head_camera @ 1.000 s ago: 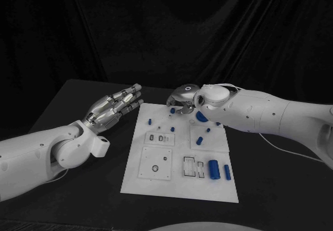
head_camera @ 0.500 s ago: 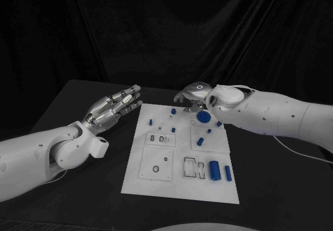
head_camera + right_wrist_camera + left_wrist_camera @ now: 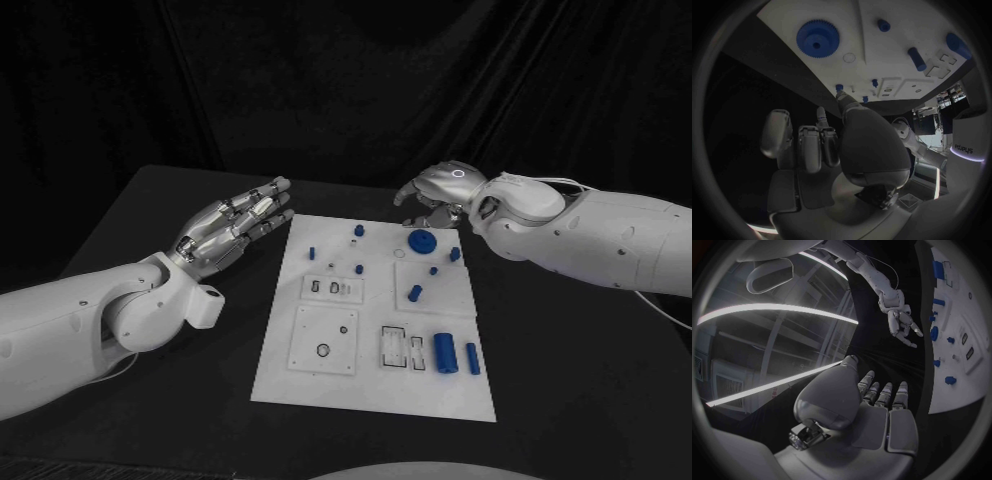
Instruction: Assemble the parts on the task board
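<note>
The black table [image 3: 159, 210] is carrying the white task board [image 3: 378, 385] at its middle, and the blue parts are lying on or standing in the board. The biggest of them, a blue gear [image 3: 421, 240], is sitting flat near the board's far edge; two blue cylinders [image 3: 446, 351] are lying side by side near the right edge of the near half, and small blue pegs [image 3: 415, 293] are dotting the area between.

The right hand [image 3: 438, 192] is hovering above the table just past the far edge of the board, close to the gear but not touching it. Its fingers are hanging down, curled and nearly closed, and are holding nothing. The right wrist view is looking down past the palm at the gear [image 3: 817, 40] lying free on the board.

The left hand [image 3: 235, 225] is floating beside the board's left edge, flat and empty, fingers straight and lying close together.

Judging by this, the next pick is probably being chosen. To do it well, the right hand should be coming down squarely over one part, with fingers clearing its neighbours.
</note>
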`<action>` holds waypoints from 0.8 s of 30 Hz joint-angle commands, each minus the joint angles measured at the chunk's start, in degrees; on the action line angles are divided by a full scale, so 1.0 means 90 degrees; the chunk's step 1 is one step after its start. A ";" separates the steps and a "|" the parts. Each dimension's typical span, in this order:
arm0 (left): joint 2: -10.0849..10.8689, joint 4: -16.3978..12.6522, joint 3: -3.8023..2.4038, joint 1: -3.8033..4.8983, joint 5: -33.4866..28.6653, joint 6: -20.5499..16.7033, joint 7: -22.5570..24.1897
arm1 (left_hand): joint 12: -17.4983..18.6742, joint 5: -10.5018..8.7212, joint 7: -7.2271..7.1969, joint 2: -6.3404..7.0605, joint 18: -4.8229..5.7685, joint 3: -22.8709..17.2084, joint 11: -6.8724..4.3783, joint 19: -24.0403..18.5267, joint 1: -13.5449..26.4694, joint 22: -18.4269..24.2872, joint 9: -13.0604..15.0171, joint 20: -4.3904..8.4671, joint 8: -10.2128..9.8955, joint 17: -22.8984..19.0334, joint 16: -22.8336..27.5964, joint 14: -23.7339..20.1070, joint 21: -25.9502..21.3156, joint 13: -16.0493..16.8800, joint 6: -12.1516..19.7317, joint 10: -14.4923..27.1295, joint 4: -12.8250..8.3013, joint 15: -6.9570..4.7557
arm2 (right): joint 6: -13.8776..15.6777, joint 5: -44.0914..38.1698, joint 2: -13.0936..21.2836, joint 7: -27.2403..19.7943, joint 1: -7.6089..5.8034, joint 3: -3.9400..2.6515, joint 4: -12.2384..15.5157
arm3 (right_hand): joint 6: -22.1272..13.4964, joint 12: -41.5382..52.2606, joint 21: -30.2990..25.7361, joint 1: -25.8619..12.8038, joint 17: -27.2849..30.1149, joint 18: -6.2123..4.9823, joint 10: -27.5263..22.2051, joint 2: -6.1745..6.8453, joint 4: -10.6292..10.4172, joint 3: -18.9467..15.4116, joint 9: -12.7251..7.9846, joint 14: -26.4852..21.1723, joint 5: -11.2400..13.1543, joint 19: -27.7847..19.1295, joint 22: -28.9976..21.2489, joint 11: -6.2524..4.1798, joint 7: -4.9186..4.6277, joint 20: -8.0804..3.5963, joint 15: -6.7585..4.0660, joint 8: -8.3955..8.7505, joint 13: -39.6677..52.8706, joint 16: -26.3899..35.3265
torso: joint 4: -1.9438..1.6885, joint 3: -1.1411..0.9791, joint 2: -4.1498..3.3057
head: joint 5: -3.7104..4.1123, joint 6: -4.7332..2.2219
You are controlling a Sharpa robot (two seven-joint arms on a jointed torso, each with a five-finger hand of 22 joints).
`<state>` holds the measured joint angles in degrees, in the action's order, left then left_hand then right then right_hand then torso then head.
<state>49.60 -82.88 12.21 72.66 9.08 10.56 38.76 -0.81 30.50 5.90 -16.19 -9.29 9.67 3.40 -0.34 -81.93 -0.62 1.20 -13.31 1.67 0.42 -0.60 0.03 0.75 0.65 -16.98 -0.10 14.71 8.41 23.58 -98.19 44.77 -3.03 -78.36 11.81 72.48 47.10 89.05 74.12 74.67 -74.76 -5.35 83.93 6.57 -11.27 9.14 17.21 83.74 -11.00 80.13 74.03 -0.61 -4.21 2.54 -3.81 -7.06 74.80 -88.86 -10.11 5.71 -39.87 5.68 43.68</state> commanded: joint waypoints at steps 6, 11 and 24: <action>0.0015 -0.0022 -0.0006 -0.0045 0.0001 0.0071 0.0078 | 0.0087 0.0073 0.0002 0.0055 0.0097 -0.0374 0.0068 0.0070 -0.0063 0.0046 0.0118 -0.0031 0.0097 0.0008 -0.0036 0.0092 -0.0057 -0.0069 -0.0117 0.0004 -0.0011 0.0103 | -0.0297 0.0196 0.0363 0.0456 0.0146 -0.0001 0.0252 | 0.0110 0.0106 0.0665 -0.0312 -0.1694 0.0282 0.0674 0.0134 -0.0276 0.0001 0.0069 0.0696 -0.0278 0.0389 0.0984 -0.0019 0.0009 -0.0044 -0.0051 -0.0051 0.1689 -0.0127 | 0.0026 0.0000 0.0000 | -0.0029 -0.0011; 0.0018 -0.0021 -0.0006 -0.0059 0.0001 0.0084 0.0076 | 0.0087 0.0072 0.0003 0.0057 0.0103 -0.0378 0.0068 0.0070 -0.0062 0.0047 0.0118 -0.0033 0.0098 0.0010 -0.0041 0.0097 -0.0057 -0.0069 -0.0121 0.0004 -0.0011 0.0111 | -0.0464 0.0252 0.0469 0.0574 0.0222 0.0000 0.0240 | -0.0037 0.0106 0.0699 -0.0288 -0.1694 0.0287 0.0674 0.0160 -0.0337 0.0023 0.0046 0.0696 -0.0352 0.0400 0.1024 -0.0010 0.0000 -0.0044 -0.0051 0.0034 0.1689 -0.0127 | 0.0020 -0.0001 -0.0002 | -0.0005 -0.0022; 0.0015 -0.0019 -0.0006 -0.0071 0.0002 0.0097 0.0087 | 0.0088 0.0074 0.0006 0.0061 0.0117 -0.0389 0.0071 0.0071 -0.0062 0.0046 0.0119 -0.0037 0.0100 0.0015 -0.0054 0.0108 -0.0056 -0.0070 -0.0131 0.0006 -0.0011 0.0128 | -0.0752 0.0301 0.0415 0.0691 0.0388 0.0001 0.0003 | -0.0167 0.0106 0.0627 -0.0162 -0.1694 0.0267 0.0674 0.0085 -0.0276 0.0134 0.0022 0.0696 -0.0841 0.0336 0.1016 0.0015 -0.0031 -0.0020 -0.0026 0.0112 0.1689 -0.0127 | 0.0009 0.0018 0.0015 | -0.0010 0.0015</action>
<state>49.78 -82.91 12.21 72.11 9.09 10.71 38.72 -0.81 30.50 5.94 -16.19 -9.28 9.04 3.41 -0.04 -81.92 -0.60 1.25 -13.62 1.67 0.43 -0.66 0.56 0.75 0.65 -17.22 -0.10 15.32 8.94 18.47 -95.75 48.58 1.40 -75.04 11.84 72.78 45.95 89.05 79.21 73.49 -74.76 -5.32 83.93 7.76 -14.13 9.57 17.20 83.56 -17.75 83.32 74.03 -0.61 -4.42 2.34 -4.01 -6.97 74.80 -88.86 -9.99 5.76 -39.83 5.63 43.73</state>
